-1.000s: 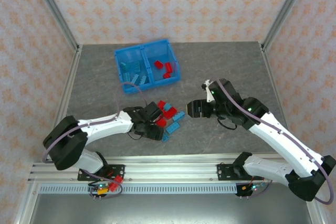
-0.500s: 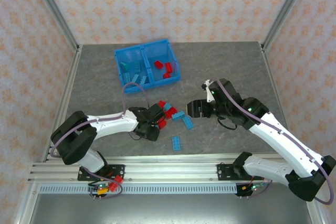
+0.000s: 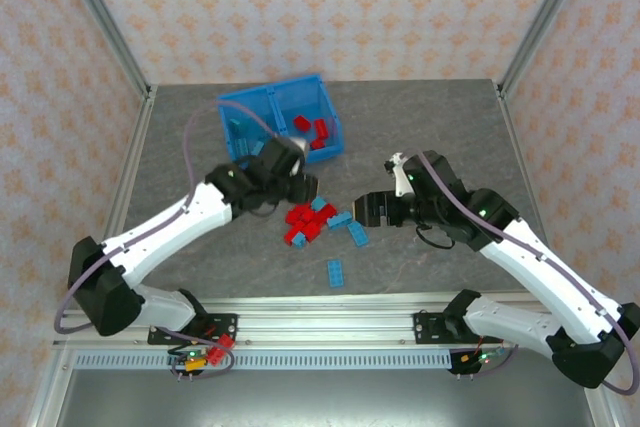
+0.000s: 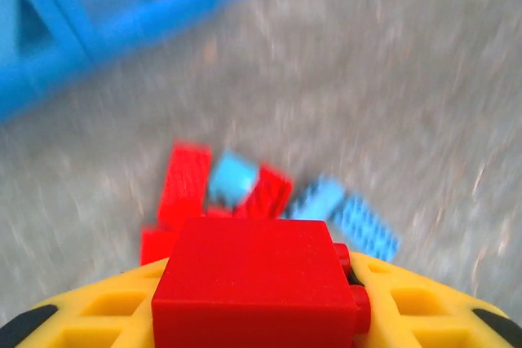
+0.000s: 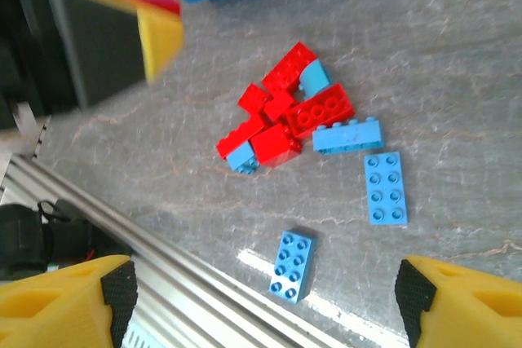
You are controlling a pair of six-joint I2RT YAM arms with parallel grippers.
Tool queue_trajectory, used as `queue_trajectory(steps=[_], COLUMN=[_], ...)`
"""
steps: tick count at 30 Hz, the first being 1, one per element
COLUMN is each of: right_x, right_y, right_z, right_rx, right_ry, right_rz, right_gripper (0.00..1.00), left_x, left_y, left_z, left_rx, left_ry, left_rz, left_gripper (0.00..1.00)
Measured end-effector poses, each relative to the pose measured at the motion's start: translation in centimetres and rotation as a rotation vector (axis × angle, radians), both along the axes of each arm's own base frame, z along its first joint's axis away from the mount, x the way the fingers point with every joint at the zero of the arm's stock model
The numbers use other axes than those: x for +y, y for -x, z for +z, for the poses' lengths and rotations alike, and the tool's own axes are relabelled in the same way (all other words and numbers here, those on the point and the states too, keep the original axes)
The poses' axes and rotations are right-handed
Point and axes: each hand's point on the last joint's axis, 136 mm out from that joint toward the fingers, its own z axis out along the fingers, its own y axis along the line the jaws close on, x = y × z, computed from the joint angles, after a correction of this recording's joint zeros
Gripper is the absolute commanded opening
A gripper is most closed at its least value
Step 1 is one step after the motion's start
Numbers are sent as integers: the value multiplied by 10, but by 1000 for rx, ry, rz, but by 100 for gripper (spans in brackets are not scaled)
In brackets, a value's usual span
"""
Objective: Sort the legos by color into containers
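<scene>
Your left hand (image 3: 299, 187) is closed on a red brick (image 4: 254, 283). In its wrist view, which is blurred, the brick sits clamped between the yellow fingers (image 4: 432, 303) with its studs facing the right finger. The hand is raised off the table (image 3: 440, 127). The blue bin (image 3: 268, 89) lies just ahead of it and to its left. The loose pile (image 3: 305, 222) of red and light-blue bricks lies on the table below and ahead of it.

In the bin, the compartment nearer this hand's right side holds red bricks (image 3: 315, 130). The other compartment holds light-blue bricks (image 3: 240, 129), partly hidden by the arm.

Your right hand (image 5: 261, 307) is open, its fingers (image 5: 65, 299) spread wide with nothing between them. The pile is ahead of it on the table. A long light-blue brick (image 5: 347, 134) touches the pile on the side toward the right finger. A flat light-blue brick (image 5: 385, 187) lies just beside that one, nearer the hand. Another flat light-blue brick (image 5: 292, 265) lies alone, closest to the hand and well apart from the pile, roughly midway between the fingers.
</scene>
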Motion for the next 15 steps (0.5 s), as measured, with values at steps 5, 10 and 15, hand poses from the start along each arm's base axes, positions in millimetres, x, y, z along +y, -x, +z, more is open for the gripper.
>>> queue_trajectory(steps=[5,10,15], right_x=[-7,-14,-20], right_y=[-7,-7,-6], right_z=[2,11,19], right_rx=[-19,-46,-72], right_ry=[12,-7,-23], right_rz=[-55,-97,-123], right_gripper=[84,84,84], left_x=[5,11,25], left_y=[-93,-160,-193], left_z=[18,-19,-50], left_rx=[-76,-37,9], left_ry=[-44,-92,-111], left_rz=[79,126,171], left_gripper=[36,36,36])
